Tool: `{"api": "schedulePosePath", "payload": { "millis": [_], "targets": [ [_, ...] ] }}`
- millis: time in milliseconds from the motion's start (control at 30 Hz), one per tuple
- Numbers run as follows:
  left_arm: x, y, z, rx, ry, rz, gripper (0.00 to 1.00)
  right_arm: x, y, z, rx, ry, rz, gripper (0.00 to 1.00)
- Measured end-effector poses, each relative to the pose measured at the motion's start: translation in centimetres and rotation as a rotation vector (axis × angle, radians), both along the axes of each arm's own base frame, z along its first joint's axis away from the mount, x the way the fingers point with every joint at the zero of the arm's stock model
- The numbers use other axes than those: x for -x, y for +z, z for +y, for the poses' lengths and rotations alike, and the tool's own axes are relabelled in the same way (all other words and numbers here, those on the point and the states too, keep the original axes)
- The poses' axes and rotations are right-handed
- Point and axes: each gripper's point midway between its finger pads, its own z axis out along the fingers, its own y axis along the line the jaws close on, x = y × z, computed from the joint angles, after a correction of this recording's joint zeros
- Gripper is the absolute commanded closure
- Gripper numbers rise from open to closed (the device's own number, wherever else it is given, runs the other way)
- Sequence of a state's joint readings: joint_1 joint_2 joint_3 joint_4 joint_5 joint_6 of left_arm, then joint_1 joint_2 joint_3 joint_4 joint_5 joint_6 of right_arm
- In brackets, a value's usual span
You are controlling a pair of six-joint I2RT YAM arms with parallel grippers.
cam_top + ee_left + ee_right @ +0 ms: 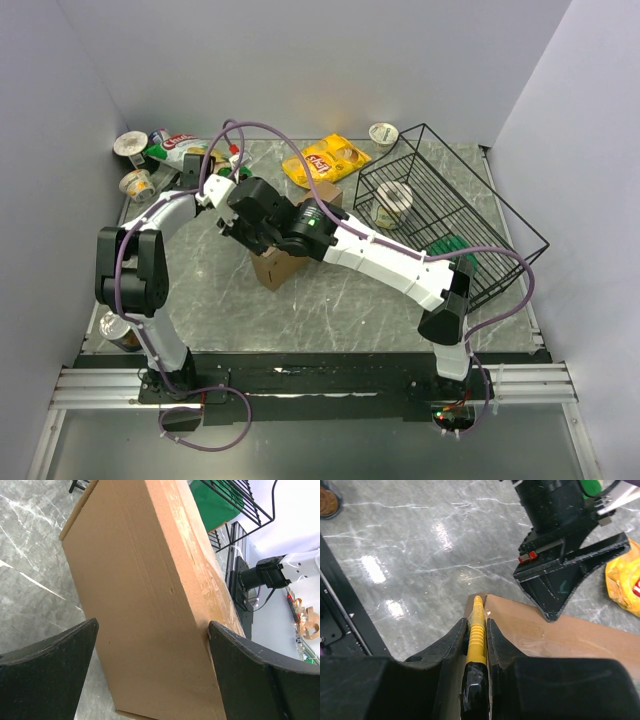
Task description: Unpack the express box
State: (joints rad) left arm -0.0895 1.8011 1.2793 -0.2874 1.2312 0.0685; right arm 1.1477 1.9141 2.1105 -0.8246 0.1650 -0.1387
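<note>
The express box (278, 267) is a plain brown cardboard mailer in the middle of the table, mostly covered by both arms from above. In the left wrist view the express box (150, 590) fills the frame. My left gripper (152, 625) is open wide and straddles it, with the right finger (260, 675) against its edge. My right gripper (477, 622) is shut on a yellow and black tool (476, 635). The tool's yellow tip rests at a corner of the express box (560, 630). The left gripper's fingers (560, 585) stand just beyond on the same box.
A black wire basket (500, 225) stands at the right, holding a cup (392, 200) and a green packet (455, 245). A yellow snack bag (325, 160) lies behind the box. Cups (130, 145) and a green bag (175, 145) crowd the back left corner. A can (120, 330) sits near left.
</note>
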Motion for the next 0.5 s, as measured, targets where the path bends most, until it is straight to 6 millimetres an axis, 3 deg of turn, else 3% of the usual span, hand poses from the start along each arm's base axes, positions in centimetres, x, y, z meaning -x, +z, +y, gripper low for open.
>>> {"api": "schedulePosePath", "payload": {
  "millis": [500],
  "targets": [
    [-0.04, -0.02, -0.07, -0.006, 0.017, -0.007, 0.04, -1.04, 0.23, -0.78, 0.007, -0.085, -0.033, 1.0]
  ]
}}
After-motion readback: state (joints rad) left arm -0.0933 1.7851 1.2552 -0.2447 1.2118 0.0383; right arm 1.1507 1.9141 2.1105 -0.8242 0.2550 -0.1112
